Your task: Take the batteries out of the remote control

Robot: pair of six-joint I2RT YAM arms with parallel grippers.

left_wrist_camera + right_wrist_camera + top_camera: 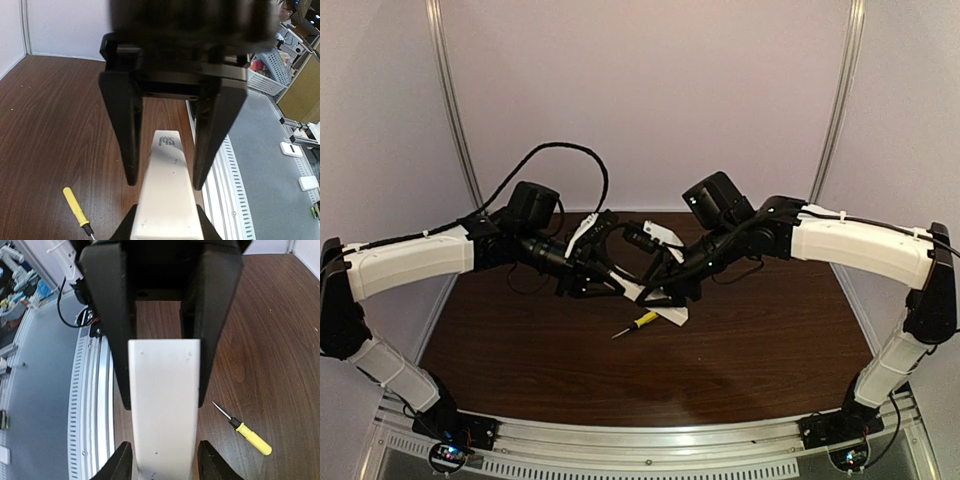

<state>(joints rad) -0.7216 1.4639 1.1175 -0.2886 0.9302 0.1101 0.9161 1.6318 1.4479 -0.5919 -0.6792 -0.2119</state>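
The white remote control [667, 314] is held off the table at the centre, between both grippers. In the right wrist view my right gripper [165, 406] is open around the remote's [164, 405] sides, blank face up. In the left wrist view my right gripper straddles the far end of the remote [167, 190], which bears a small dark marking. Thin strips of wood show between its fingers and the remote. The left gripper's fingertips [121, 226] hug the remote at the near end. No batteries are in view.
A yellow-handled screwdriver [637, 322] lies on the brown table [520, 340] just in front of the grippers. It also shows in the left wrist view [75, 204] and in the right wrist view [248, 434]. The metal rail [650, 440] runs along the table's near edge.
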